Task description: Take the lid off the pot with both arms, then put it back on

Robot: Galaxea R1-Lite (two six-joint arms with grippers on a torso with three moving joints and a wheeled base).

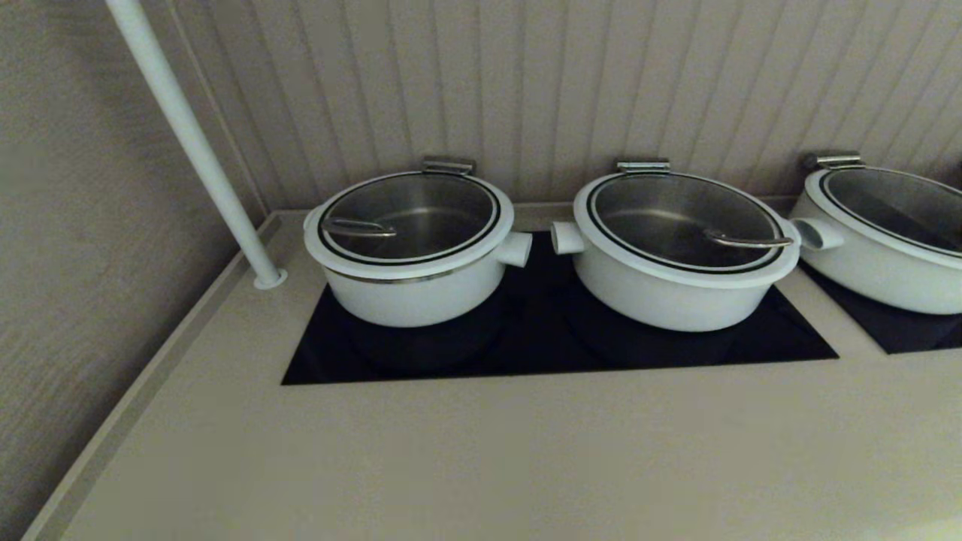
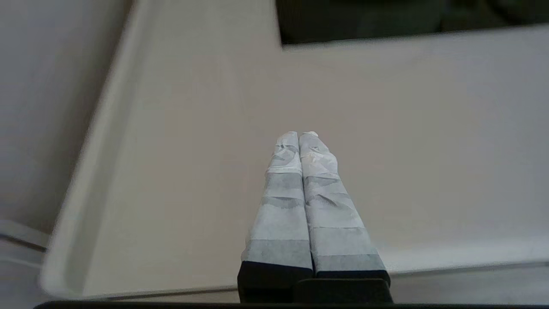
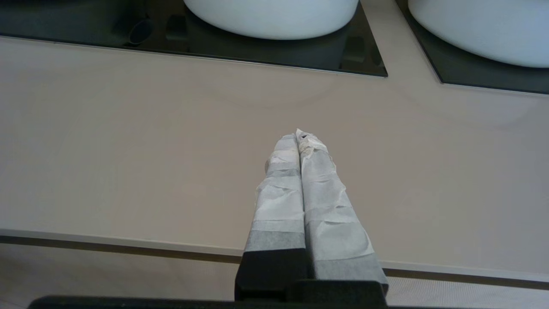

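Observation:
The pot [image 1: 409, 289] is low, wide and white and stands on the left of a black cooktop [image 1: 541, 338]. The glass lid [image 1: 409, 218] with its white rim sits on it, its steel loop handle [image 1: 357, 227] near the left edge. A steel hinge clip [image 1: 448, 165] is at the back rim. Neither gripper shows in the head view. My left gripper [image 2: 299, 135] is shut and empty over the beige counter near its front left corner. My right gripper [image 3: 299, 136] is shut and empty over the counter in front of the cooktop.
A like pot [image 1: 676, 263] with its lid handle [image 1: 748, 240] near the right edge stands beside the first, and a third pot [image 1: 887, 233] sits at far right. A white pole [image 1: 195, 143] rises from the counter's back left. The counter [image 1: 488, 451] has a raised left edge.

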